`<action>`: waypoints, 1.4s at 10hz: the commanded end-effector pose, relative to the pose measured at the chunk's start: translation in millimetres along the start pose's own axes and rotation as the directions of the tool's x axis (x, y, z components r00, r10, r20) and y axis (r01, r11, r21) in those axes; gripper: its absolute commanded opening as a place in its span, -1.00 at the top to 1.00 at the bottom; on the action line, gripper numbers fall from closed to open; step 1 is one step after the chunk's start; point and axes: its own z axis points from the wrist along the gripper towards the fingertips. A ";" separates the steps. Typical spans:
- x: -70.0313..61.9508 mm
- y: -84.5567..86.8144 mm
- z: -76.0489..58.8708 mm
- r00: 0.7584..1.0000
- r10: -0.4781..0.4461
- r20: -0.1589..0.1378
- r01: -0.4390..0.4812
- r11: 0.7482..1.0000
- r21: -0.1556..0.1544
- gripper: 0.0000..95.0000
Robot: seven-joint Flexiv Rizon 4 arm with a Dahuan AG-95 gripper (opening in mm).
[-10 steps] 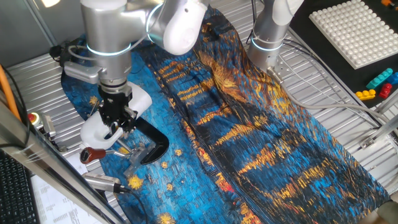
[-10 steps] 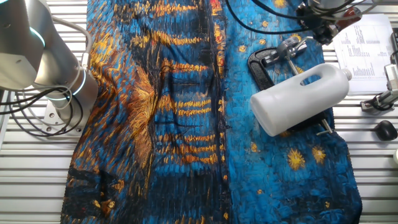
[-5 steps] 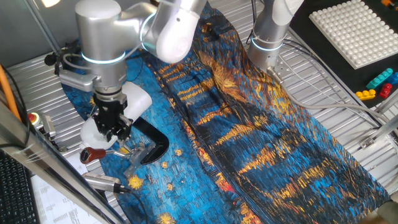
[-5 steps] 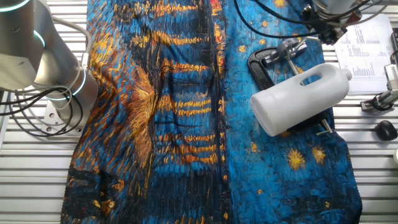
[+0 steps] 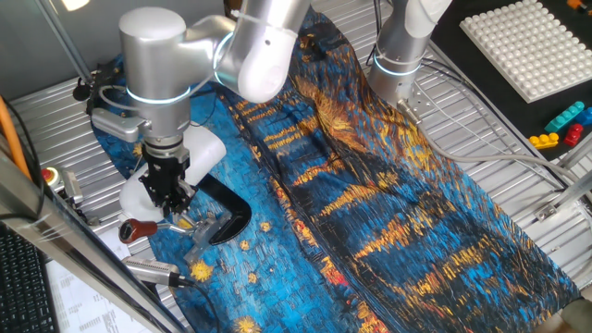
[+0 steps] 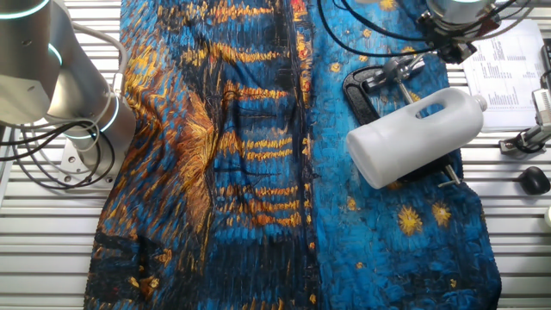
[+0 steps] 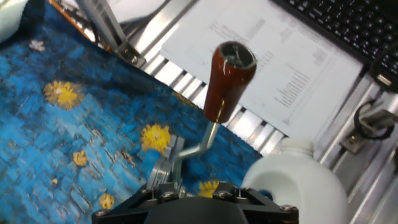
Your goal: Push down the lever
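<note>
Hand view, nearest: the black underside of the gripper's body fills the bottom edge; the fingertips themselves do not show. Just beyond it, the lever rises as a thin bent silver rod topped by a glossy reddish-brown knob, the knob leaning toward the upper right. A white plastic bottle sits just right of the rod's base. Beneath lies a blue cloth printed with yellow flowers, over a ribbed metal table. Farther back, a printed sheet lies on the table, with a black keyboard at the upper right corner.

One fixed view: the gripper hangs at a tilt from the silver arm, its dark fingers low over the white bottle and just above and beside the lever, whose brown knob lies at the cloth's near-left edge. Whether the fingers touch the rod cannot be told, nor can the width of the opening between them. The black curved base sits just right of the lever. Farther off, a white studded board and coloured toy bricks lie at the far right.

The other fixed view: the bottle lies tilted on the cloth, with the gripper at the top edge beyond it.
</note>
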 end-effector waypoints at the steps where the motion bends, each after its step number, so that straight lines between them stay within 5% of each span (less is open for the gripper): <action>1: 0.8 1.4 -0.2 1.000 0.014 0.020 -0.014 1.000 0.014 0.20; 6: -0.6 7.4 2.0 0.997 0.073 0.029 -0.074 0.997 0.028 0.20; 8: -0.6 7.4 2.0 0.992 0.108 0.067 -0.111 0.993 0.038 0.20; 14: -6.3 5.5 10.3 0.986 0.141 0.090 -0.146 0.988 0.049 0.20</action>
